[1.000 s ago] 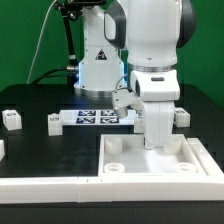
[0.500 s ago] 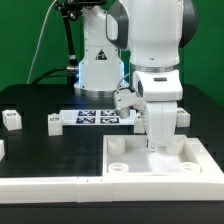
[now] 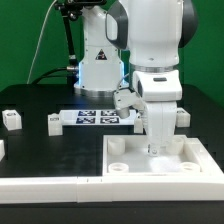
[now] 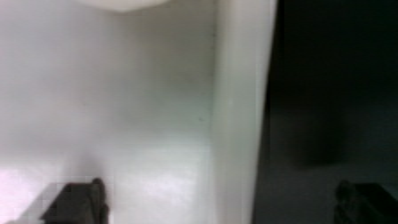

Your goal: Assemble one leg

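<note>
The large white square tabletop panel [image 3: 165, 168] lies at the front on the exterior view's right, with corner holes. My gripper [image 3: 158, 147] hangs straight down over the panel's far edge, its fingers mostly hidden by the hand. In the wrist view the gripper [image 4: 217, 202] is open: the two dark fingertips [image 4: 75, 200] stand wide apart with the panel's surface [image 4: 143, 110] and its edge between them, very close. One corner hole [image 4: 128, 4] shows. Small white legs with tags [image 3: 10, 120] [image 3: 55, 122] lie on the table at the exterior view's left, away from the gripper.
The marker board [image 3: 96, 118] lies behind the panel near the robot's base. Another small white part [image 3: 181, 115] sits behind the hand on the exterior view's right. A white strip [image 3: 40, 186] runs along the front. The table [image 4: 329, 90] is black.
The gripper has opened. The panel has shifted slightly to the right in the exterior view.
</note>
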Motion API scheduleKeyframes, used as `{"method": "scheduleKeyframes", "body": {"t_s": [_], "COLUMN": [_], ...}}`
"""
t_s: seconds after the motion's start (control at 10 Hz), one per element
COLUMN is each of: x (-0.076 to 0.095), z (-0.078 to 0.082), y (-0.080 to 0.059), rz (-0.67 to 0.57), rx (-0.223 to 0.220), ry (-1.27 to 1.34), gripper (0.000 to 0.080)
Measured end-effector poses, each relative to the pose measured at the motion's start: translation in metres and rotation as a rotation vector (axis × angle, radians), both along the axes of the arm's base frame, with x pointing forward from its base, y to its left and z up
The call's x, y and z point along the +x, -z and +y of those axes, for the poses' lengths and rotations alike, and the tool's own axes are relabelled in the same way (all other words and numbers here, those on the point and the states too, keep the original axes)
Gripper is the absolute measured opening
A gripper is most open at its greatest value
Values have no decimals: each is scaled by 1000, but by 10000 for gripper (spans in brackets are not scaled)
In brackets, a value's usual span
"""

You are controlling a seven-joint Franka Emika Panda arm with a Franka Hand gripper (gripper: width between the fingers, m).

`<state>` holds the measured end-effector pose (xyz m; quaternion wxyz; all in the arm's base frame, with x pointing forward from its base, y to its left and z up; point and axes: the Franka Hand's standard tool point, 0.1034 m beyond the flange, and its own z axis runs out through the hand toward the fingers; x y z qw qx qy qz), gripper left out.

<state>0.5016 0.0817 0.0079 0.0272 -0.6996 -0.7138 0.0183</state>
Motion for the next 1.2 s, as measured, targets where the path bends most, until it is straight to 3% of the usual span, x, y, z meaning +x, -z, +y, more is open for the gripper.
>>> {"method": "scheduleKeyframes", "body": {"t_s": [0.3,0.5,0.9,1.2], "x": [0,-5,-29,-31], "z": [0,-1,5,4], "y": [-2,-18,-66,-64], "rz": [1,-7,-59,-53], "rx": [-2,-13,-36,-37], "ry": [2,32,143,173], "gripper": [649,649,649,649]}}
